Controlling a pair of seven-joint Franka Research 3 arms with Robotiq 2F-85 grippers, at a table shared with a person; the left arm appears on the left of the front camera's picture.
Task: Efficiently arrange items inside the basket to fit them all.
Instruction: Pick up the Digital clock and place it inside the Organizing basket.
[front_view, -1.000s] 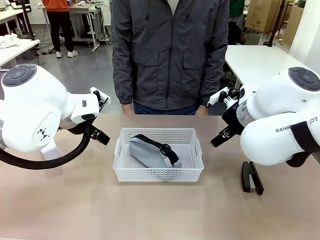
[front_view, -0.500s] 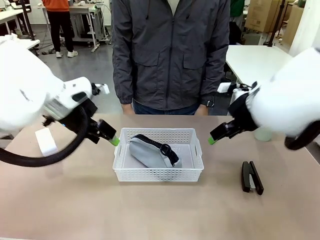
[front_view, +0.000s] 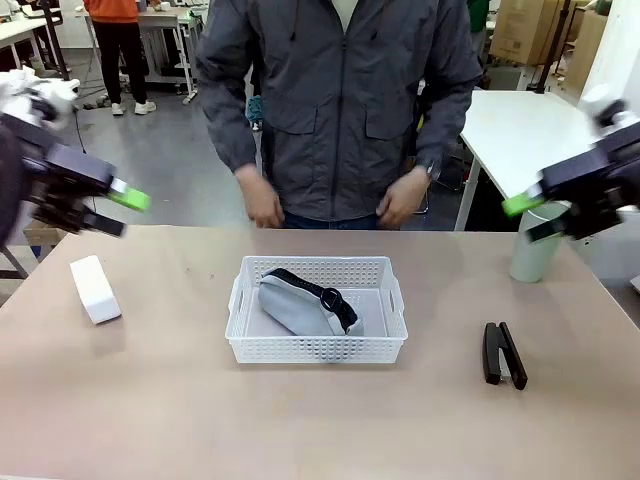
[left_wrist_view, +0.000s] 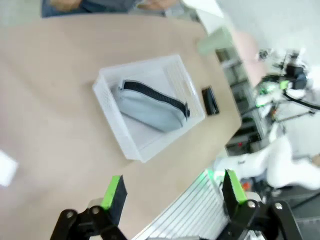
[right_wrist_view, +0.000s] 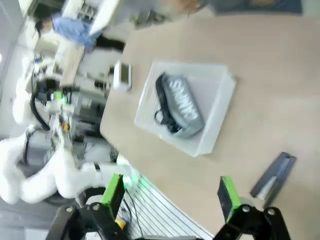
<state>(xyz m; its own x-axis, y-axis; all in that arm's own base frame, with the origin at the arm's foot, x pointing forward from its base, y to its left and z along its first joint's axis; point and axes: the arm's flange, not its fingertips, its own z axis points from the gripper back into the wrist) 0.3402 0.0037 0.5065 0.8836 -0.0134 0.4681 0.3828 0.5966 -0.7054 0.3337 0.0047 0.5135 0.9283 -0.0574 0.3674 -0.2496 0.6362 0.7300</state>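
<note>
White perforated plastic, the basket (front_view: 318, 349) sits at the middle of the table (front_view: 300, 430) with a long side facing me. Inside it lies the grey soft pouch (front_view: 292, 306), black strap uppermost, slanting from the far left toward the near right, with a strip of bare floor at the right end. The other items are outside the basket. The small white box (front_view: 95, 289) lies well off to the left. The black stapler (front_view: 503, 354) lies flat to the right, nearer my edge. The pale green paper cup (front_view: 533, 250) stands upright at the far right.

My left gripper (left_wrist_view: 172, 192) hangs in the air above the table's far left, beyond the box, fingers spread wide and holding nothing. My right gripper (right_wrist_view: 170, 192) hangs at the far right, equally spread and empty. From the front it overlaps the cup's rim, and it is blurred there, but it is clear of the cup.

At the far edge a person stands with one hand (front_view: 262, 205) and the other hand (front_view: 400, 203) at waist height.
</note>
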